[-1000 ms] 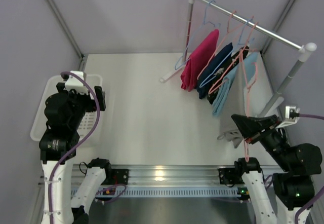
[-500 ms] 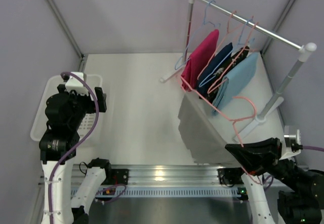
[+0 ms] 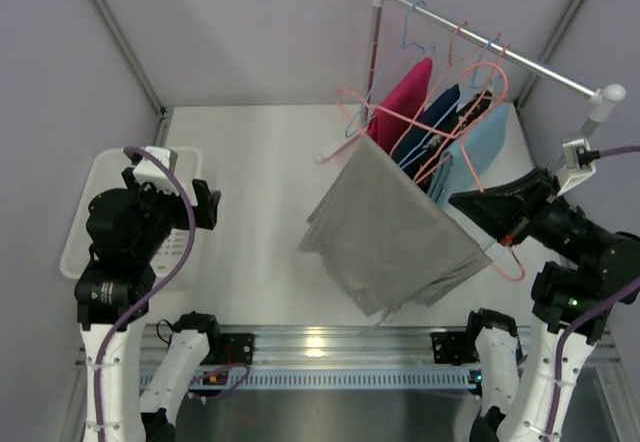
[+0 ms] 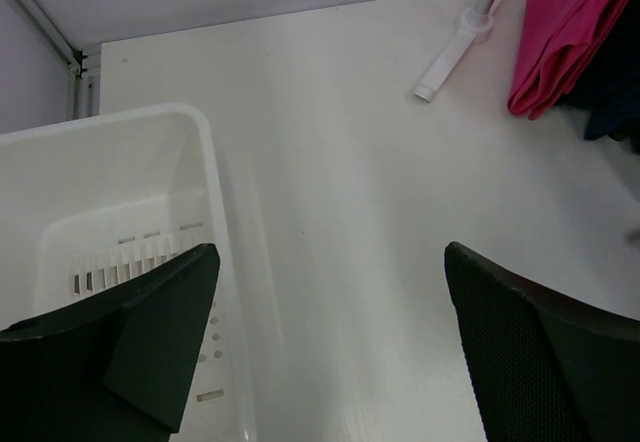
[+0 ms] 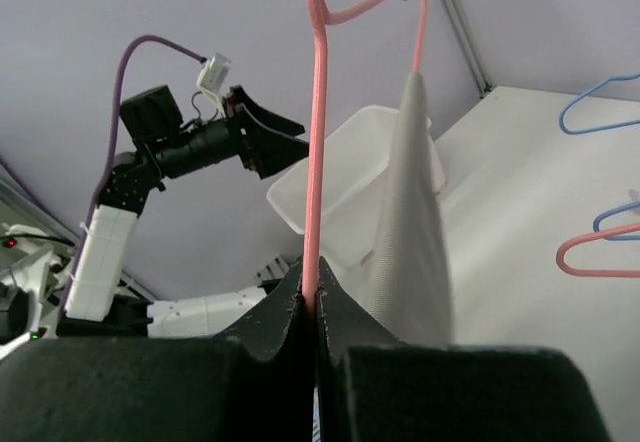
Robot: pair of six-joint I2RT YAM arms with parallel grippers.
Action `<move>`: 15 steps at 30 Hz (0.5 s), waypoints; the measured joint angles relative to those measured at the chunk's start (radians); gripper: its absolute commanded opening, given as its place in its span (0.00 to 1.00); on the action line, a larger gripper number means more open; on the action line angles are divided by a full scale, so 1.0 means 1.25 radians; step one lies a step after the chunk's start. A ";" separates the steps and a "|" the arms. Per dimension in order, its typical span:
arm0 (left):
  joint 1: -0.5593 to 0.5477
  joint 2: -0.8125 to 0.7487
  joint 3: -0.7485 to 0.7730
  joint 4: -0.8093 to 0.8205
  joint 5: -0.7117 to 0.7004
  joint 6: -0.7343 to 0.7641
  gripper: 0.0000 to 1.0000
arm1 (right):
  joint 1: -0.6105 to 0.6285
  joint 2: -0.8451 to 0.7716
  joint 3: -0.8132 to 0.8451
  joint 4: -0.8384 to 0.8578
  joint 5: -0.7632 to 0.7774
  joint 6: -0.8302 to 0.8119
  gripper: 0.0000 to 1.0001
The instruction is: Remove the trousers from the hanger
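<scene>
My right gripper (image 3: 482, 210) is shut on the thin bar of a pink hanger (image 3: 505, 254) and holds it off the rail, above the table's middle right. The light grey trousers (image 3: 392, 234) hang folded over that hanger and spread out left of the gripper. In the right wrist view the pink hanger bar (image 5: 317, 152) rises from between my shut fingers, with the grey trousers (image 5: 412, 232) draped beside it. The light sky-blue trousers (image 3: 484, 140) hang on the rail. My left gripper (image 3: 205, 205) is open and empty by the white bin (image 3: 88, 224); its fingers (image 4: 150, 332) stand wide apart.
A clothes rail (image 3: 500, 50) stands at the back right with several hangers, a magenta cloth (image 3: 395, 112) and a navy cloth (image 3: 430, 122). The rail's foot (image 4: 455, 50) and the bin's rim (image 4: 120, 122) show in the left wrist view.
My right arm has lifted the pink hanger a little higher. The grey trousers now spread above the table's middle. My left gripper shifted slightly right.
</scene>
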 measured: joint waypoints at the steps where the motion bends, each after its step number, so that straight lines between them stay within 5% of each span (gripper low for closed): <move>1: 0.000 -0.002 0.000 0.001 0.010 -0.002 0.99 | -0.001 0.018 0.006 0.022 0.001 0.018 0.00; 7: 0.000 0.004 -0.001 0.005 0.038 -0.010 0.99 | 0.082 0.157 0.110 0.050 0.046 0.044 0.00; 15: 0.000 0.020 -0.001 0.007 0.037 -0.011 0.99 | 0.616 0.385 0.345 -0.219 0.312 -0.225 0.00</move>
